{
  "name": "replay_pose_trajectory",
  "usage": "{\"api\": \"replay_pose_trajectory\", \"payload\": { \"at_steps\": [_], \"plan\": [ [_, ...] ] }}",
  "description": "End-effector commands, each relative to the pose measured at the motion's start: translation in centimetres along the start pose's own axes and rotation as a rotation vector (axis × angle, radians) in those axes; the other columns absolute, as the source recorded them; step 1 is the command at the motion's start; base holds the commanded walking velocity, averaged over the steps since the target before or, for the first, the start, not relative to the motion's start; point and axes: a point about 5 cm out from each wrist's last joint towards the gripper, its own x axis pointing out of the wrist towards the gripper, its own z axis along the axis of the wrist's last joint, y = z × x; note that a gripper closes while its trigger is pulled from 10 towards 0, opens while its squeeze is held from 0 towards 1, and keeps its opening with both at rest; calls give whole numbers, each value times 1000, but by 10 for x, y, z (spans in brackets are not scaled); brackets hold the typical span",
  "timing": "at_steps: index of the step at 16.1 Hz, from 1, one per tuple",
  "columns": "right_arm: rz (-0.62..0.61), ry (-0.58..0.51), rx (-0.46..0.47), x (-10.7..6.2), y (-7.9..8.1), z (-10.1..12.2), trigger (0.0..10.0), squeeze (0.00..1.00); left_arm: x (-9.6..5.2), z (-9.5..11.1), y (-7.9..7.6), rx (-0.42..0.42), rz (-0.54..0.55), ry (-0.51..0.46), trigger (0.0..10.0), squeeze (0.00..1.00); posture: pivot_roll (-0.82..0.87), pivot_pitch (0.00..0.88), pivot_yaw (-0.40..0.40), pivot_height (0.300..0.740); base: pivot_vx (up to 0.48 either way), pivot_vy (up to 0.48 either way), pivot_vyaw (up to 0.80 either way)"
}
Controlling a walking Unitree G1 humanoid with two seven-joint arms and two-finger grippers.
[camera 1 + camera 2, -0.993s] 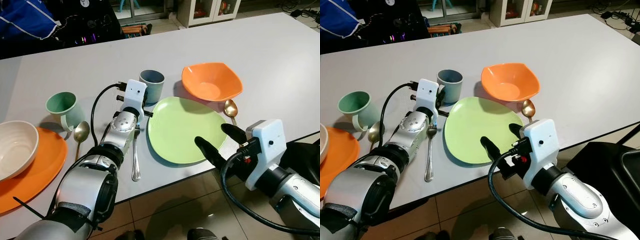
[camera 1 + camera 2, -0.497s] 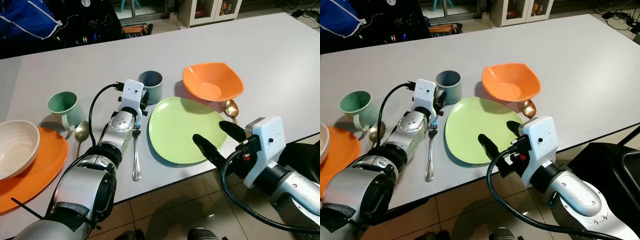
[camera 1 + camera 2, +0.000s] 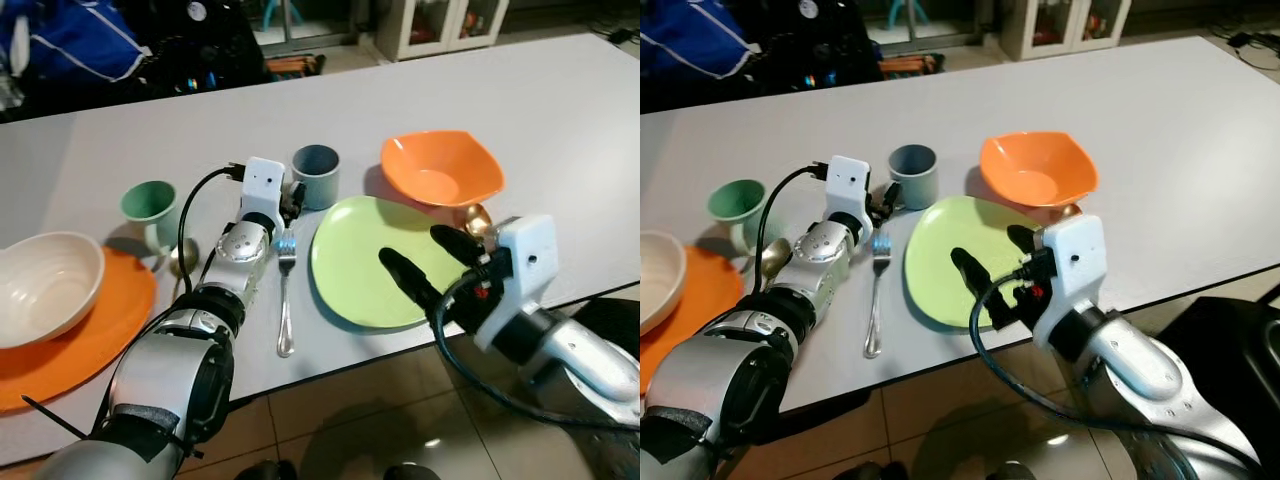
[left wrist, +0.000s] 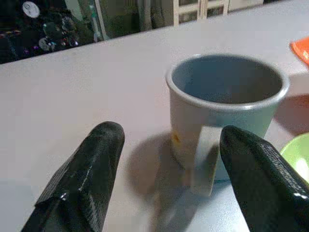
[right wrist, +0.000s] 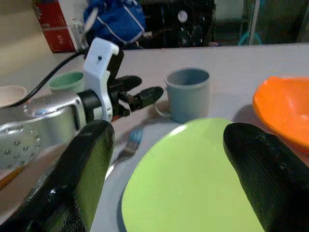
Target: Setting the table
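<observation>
Since a second ago drew back from blue-grey mug (image 4: 227,108), left gripper (image 4: 169,191) agape, mug handle between fingers; right gripper (image 3: 432,264) spread idle over green plate (image 3: 360,262); likely next: close on handle.

On the desk (image 3: 1160,130) we see our right end effector (image 3: 992,268) spread open over the green plate (image 3: 940,268). Our left end effector (image 3: 886,197) sits just beside the grey mug (image 3: 913,174), above the fork (image 3: 877,300).
</observation>
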Motion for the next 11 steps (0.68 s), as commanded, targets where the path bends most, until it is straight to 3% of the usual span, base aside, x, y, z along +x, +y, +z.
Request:
{"api": "replay_pose_trajectory", "payload": {
  "at_steps": [1, 5, 6, 9, 11],
  "plan": [
    [2, -22, -3, 4, -1, 2, 10000, 0, 4, 16, 1, -32, -4, -59, 10000, 0, -290, 0, 86, 740, 0, 0, 0],
    [1, -63, 11, 13, -4, 2, 10000, 0, 6, 35, 3, -100, -4, -189, 10000, 0, -232, 0, 92, 740, 0, 0, 0],
    [-17, -84, 6, 14, -6, 3, 10000, 0, 5, 44, 3, -137, -11, -259, 10000, 0, -224, 0, 97, 740, 0, 0, 0],
    [-294, -188, -19, 16, -31, 13, 10000, 0, -3, 62, -9, -104, -111, -402, 10000, 0, -196, 0, 111, 740, 0, 0, 0],
    [-471, -269, 14, 11, -49, 18, 10000, 0, -19, 64, -21, -71, -198, -434, 10000, 0, -186, 0, 107, 740, 0, 0, -603]
  ]
}}
